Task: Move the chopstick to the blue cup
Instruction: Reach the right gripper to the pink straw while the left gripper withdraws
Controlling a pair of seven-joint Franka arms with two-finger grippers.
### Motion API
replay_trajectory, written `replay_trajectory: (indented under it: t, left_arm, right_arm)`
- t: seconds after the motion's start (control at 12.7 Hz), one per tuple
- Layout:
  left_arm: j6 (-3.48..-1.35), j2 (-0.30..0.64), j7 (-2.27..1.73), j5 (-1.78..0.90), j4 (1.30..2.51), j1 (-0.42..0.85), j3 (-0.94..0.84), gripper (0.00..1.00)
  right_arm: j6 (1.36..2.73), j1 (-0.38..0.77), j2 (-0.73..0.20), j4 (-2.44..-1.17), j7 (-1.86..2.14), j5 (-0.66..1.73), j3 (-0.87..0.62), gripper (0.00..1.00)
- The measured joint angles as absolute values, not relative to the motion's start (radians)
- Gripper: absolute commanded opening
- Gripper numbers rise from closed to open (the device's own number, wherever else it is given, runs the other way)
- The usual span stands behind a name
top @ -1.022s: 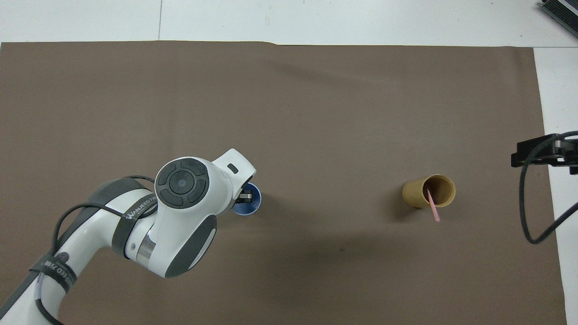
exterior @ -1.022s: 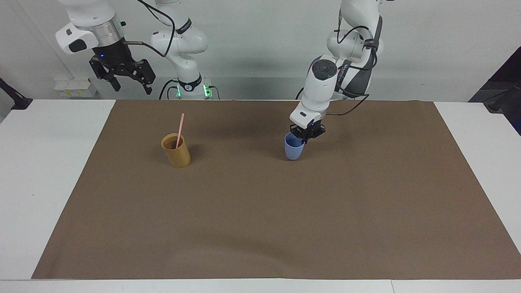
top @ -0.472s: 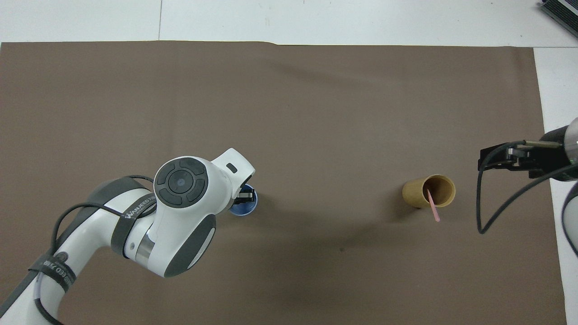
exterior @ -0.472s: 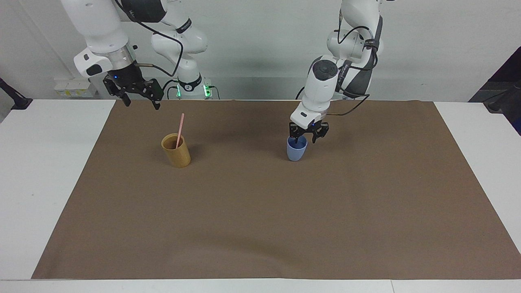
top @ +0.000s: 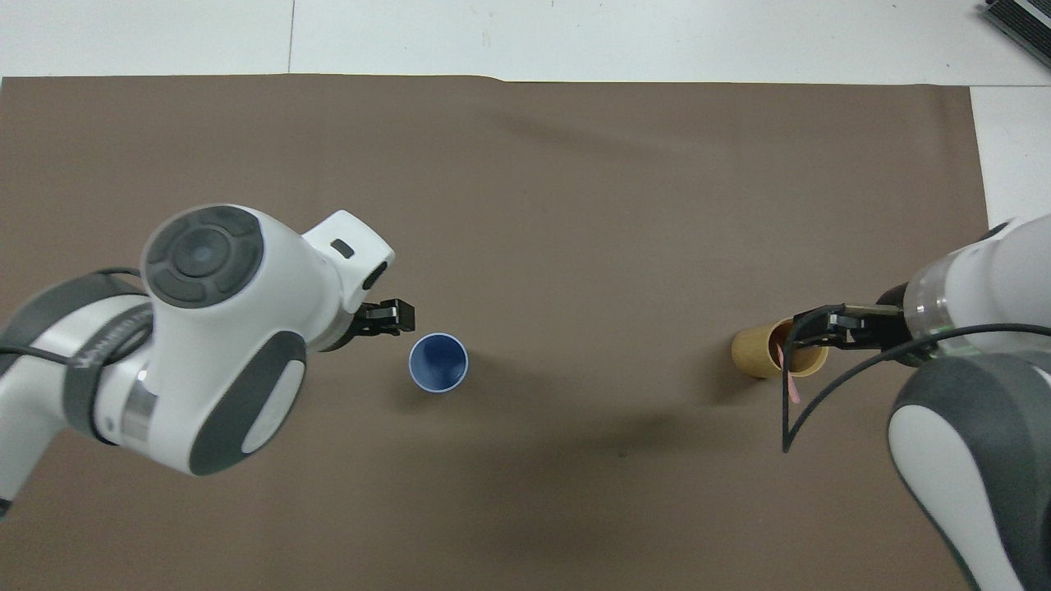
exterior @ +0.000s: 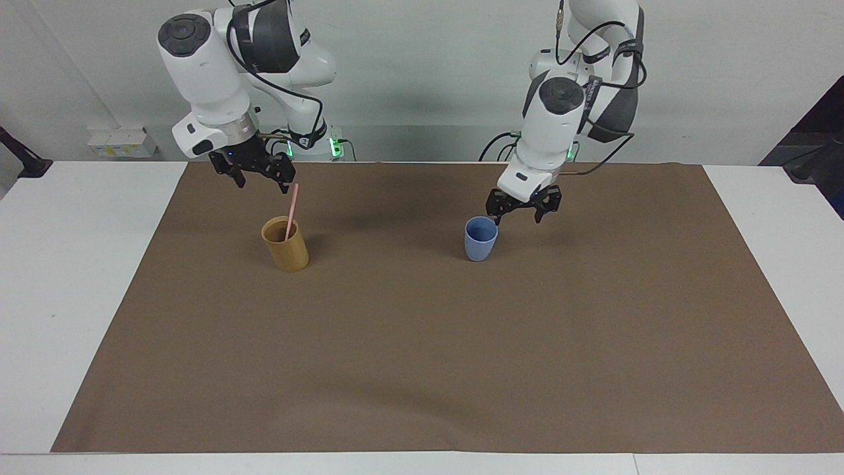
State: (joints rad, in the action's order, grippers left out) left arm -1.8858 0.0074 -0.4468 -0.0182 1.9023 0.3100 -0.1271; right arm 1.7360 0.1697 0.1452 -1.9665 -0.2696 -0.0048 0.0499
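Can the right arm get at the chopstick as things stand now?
Probably yes. The right gripper is open, up beside the top of the chopstick, which leans out of the tan cup. Nothing stands between them.

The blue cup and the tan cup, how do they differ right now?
The blue cup tapers toward its base; the tan cup is a straight cylinder. The blue cup is empty, while the tan cup holds the chopstick, leaning on its rim. The blue cup stands toward the left arm's end of the mat, the tan cup toward the right arm's end. Both stand upright, mouth up, with no handles.
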Motion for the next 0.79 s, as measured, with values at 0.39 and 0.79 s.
replay_trajectory:
  t: [0.39,0.79]
  left_arm:
    - [-1.743,-0.003,-0.283,-0.018,1.789,0.147,-0.12,1.0]
    - [-1.654,-0.003,-0.195,-0.016,1.719,0.104,-0.12,1.0]
  right_arm:
    - [1.797,0.211,0.156,-2.073,-0.282,-0.006,0.048,0.63]
    - [1.822,0.221,0.172,-2.148,-0.282,-0.018,0.048,0.39]
